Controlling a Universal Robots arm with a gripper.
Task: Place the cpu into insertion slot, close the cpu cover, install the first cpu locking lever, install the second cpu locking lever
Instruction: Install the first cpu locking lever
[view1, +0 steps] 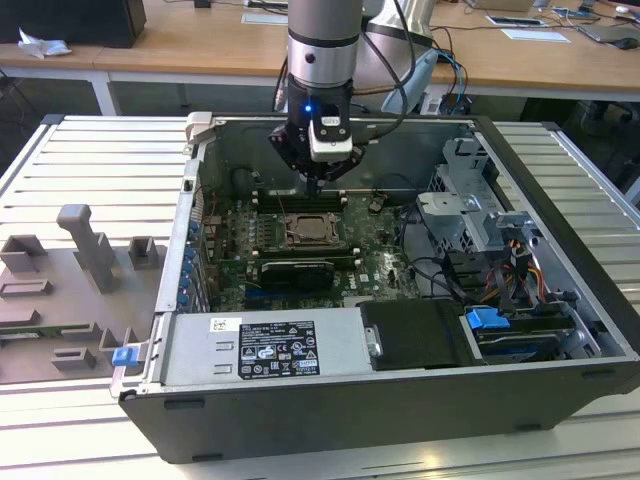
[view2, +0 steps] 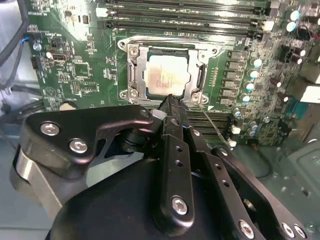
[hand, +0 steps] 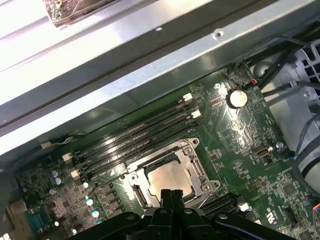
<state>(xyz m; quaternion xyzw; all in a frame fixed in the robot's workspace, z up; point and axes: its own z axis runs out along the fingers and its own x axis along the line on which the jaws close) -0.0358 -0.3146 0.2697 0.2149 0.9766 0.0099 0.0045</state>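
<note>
The pincer (view2: 170, 102), closed tight, hangs at the edge of the cpu cover (view2: 133, 74) framing the cpu (view2: 167, 76)

The surface (view1: 80, 150) is a pale metal top of long ribbed slats, seen in the exterior view. An open dark computer case (view1: 300, 430) lies on its side across the middle, reaching from twelve o'clock to six o'clock and out toward three. At nine o'clock, just beside the case, rests a flat grey fixture plate (view1: 40, 330) carrying upright grey blocks (view1: 85, 245).
</note>
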